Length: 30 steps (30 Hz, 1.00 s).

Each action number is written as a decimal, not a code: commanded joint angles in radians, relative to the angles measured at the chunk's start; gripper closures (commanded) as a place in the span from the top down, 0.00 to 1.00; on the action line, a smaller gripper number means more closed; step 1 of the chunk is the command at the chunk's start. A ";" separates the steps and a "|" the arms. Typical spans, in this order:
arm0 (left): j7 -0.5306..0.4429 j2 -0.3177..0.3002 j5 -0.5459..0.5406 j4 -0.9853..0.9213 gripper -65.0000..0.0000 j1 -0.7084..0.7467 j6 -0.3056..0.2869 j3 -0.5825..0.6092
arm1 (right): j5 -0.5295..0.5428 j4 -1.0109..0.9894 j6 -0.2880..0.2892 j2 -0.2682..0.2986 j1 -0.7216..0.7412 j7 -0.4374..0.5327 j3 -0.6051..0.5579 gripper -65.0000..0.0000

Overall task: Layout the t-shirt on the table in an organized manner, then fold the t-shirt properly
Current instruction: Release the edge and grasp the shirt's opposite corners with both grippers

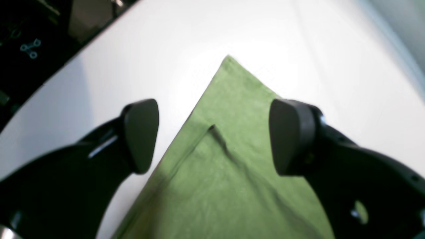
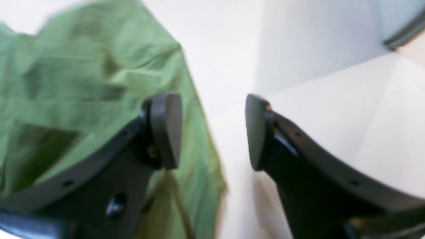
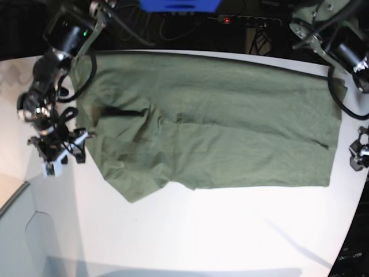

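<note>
The olive-green t-shirt [image 3: 213,127] lies spread wide across the back half of the white table [image 3: 202,231], with wrinkles near its left end. My left gripper [image 1: 214,136] hovers open over a pointed corner of the t-shirt [image 1: 229,109], with nothing between its fingers; in the base view it sits at the shirt's right edge [image 3: 358,154]. My right gripper [image 2: 212,131] is open too. Its left finger [image 2: 166,129] is above the edge of the t-shirt [image 2: 99,76] and its other finger is over bare table. In the base view it hangs by the shirt's left end [image 3: 53,156].
A grey-white box corner [image 3: 17,231] stands at the front left, and its pale walls [image 2: 315,59] rise to the front left of my right gripper. Dark cables and a blue item [image 3: 179,4] run behind the table. The curved table edge [image 3: 351,231] is on the right.
</note>
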 commanded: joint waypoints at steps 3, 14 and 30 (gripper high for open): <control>-0.122 -0.047 0.069 -0.117 0.77 -0.073 -0.004 0.044 | 0.013 -0.115 -0.001 0.046 0.095 0.009 -0.034 0.47; -0.438 -0.192 0.166 -0.711 0.77 -0.247 -0.004 0.237 | 0.014 -0.556 -0.083 0.146 0.285 0.108 -0.052 0.53; -0.616 -0.208 0.166 -0.905 0.77 -0.231 -0.004 0.374 | 0.014 -0.622 -0.087 0.160 0.258 0.202 -0.215 0.54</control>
